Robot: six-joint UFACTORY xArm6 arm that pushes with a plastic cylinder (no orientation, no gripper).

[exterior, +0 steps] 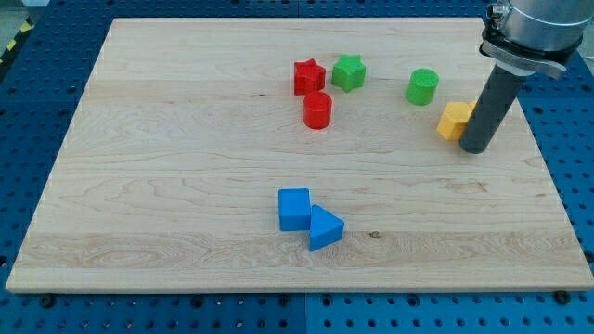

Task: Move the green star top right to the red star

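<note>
The green star [349, 71] lies near the view's top centre, just right of the red star [309, 77] and almost touching it. A red cylinder [317, 109] stands right below the red star. My tip [474, 148] rests on the board at the view's right, far right of both stars, touching the right side of a yellow block [455, 121]. A green cylinder [422, 86] stands between the green star and the yellow block.
A blue cube [294, 209] and a blue triangle [324, 227] sit together at the view's lower centre. The wooden board [167, 186] ends close to my tip at the view's right edge.
</note>
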